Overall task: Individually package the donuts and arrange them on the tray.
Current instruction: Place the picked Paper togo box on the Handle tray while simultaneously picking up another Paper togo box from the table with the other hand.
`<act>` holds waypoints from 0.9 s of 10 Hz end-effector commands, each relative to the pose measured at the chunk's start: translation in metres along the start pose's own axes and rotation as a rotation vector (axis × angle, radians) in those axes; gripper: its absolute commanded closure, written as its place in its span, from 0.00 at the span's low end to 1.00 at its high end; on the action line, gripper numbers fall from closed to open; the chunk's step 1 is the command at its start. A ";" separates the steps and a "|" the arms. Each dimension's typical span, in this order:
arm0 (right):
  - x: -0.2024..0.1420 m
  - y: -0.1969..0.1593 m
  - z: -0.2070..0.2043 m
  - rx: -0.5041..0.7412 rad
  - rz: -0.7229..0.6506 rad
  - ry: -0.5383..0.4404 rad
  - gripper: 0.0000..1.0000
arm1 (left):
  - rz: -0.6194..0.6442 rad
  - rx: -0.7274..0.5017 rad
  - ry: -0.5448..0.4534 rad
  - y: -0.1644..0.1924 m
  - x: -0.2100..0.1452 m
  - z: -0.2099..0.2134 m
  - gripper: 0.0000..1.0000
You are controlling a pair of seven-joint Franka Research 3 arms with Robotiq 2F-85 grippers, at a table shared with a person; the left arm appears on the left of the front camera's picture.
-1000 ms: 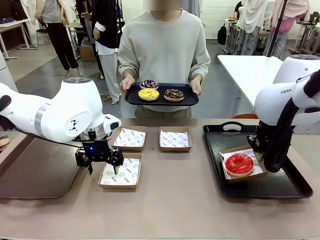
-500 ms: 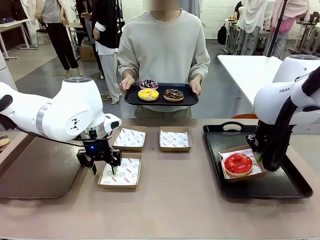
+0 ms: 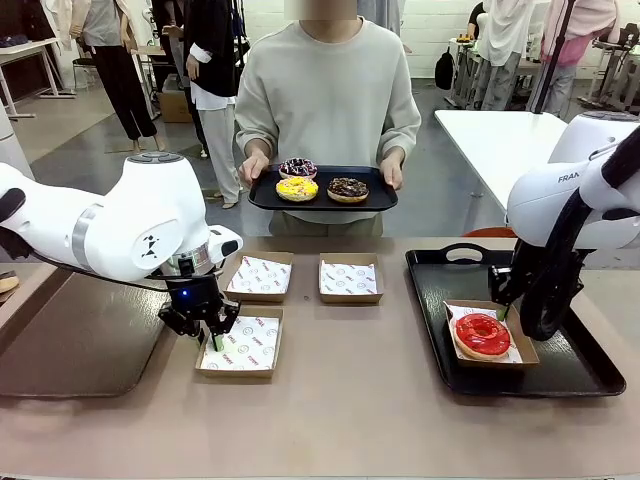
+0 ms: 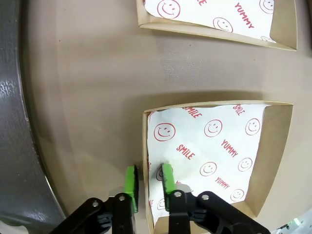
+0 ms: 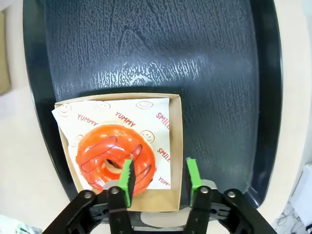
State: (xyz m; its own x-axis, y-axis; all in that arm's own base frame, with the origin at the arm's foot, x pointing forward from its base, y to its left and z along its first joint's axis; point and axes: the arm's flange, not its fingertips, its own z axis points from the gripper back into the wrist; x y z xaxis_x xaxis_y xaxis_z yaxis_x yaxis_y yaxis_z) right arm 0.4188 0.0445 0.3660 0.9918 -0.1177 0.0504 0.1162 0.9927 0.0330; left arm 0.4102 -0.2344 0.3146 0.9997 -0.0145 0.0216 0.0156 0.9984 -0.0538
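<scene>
Front view — person (image 3: 328, 100) with three donuts (image 3: 297, 188), left wrist — smiley-print box (image 4: 214, 141)

- Matte brown tabletop (image 3: 350, 410) across the foreground.
- Dark grey, slightly glossy tray (image 3: 70, 350) lying on the table's left part; its curved edge (image 4: 12, 122) shows in the left wrist view.
- Person in a pale beige sweatshirt (image 3: 328, 90) standing at the table's far side.
- White rectangular table (image 3: 490, 140) behind, to the right.

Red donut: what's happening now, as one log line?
glossy red ring donut: in lined cardboard box on black tray | right gripper: open astride its wall | left gripper: closing on empty lined cardboard box's wall
</scene>
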 end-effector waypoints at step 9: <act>-0.003 -0.057 0.061 0.401 0.132 0.057 0.00 | -0.058 -0.066 0.004 0.005 -0.003 0.056 1.00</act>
State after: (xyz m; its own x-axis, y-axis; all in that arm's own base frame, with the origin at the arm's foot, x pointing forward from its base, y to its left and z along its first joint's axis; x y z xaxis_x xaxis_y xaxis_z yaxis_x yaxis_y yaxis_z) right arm 0.4120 0.0151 0.4067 0.9955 -0.0395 0.0862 0.0159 0.9658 0.2587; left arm 0.4115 -0.2338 0.3425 0.9986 -0.0379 0.0368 0.0409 0.9957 -0.0829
